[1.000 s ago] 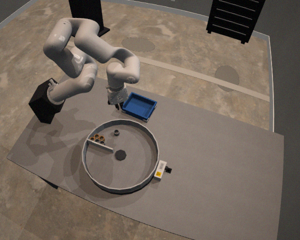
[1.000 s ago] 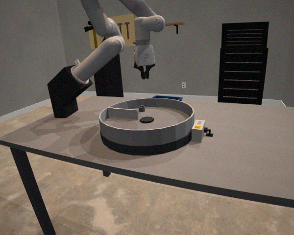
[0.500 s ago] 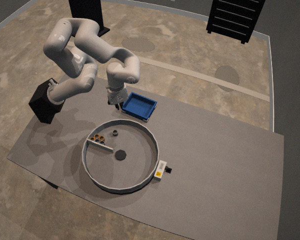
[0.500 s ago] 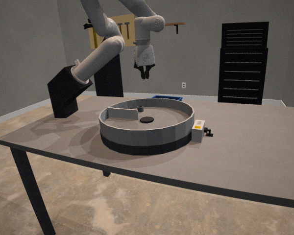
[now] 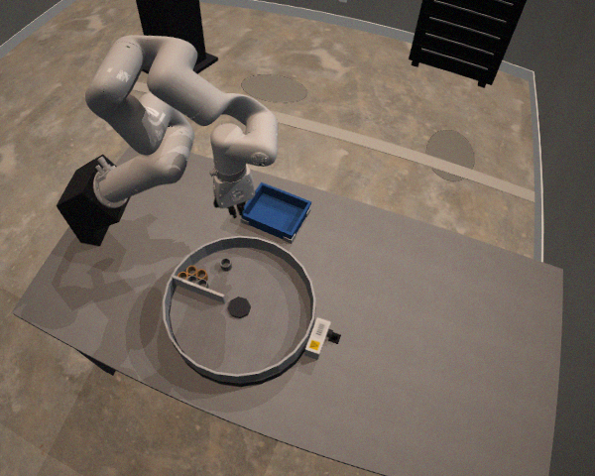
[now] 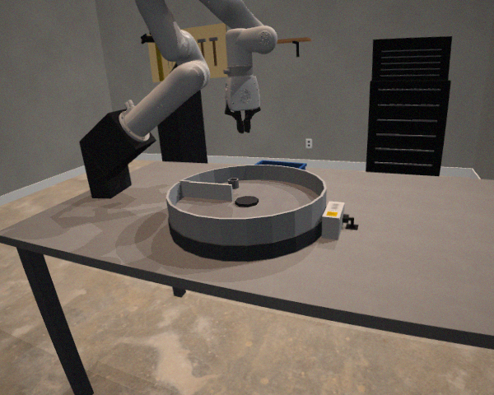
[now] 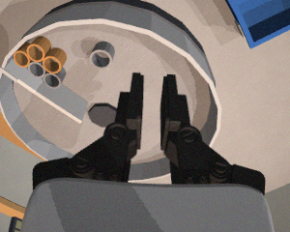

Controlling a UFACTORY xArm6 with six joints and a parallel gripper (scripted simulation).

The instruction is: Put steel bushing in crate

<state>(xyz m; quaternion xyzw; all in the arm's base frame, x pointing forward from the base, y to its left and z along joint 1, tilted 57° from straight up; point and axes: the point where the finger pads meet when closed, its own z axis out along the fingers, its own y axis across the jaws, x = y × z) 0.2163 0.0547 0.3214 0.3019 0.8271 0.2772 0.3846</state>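
Turntable [image 6: 247, 220] sits mid-surface [image 6: 408, 255]. One steel bushing [image 5: 226, 264] stands alone inside it; others, brass and probably steel, cluster [image 5: 194, 275] behind the divider. Pincer [image 6: 243, 123] hangs high above, partly open, empty. Blue crate [image 5: 276, 210] beyond.

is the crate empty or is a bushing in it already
Empty as far as the views show: the top view shows only bare blue floor inside the crate. The lone steel bushing stands on the turning table.

Blue crate [image 5: 276, 209]; grey turning table [image 5: 301, 271]; orange bushings [image 5: 190, 271]; grey steel bushing [image 5: 226, 264]; black fingers.
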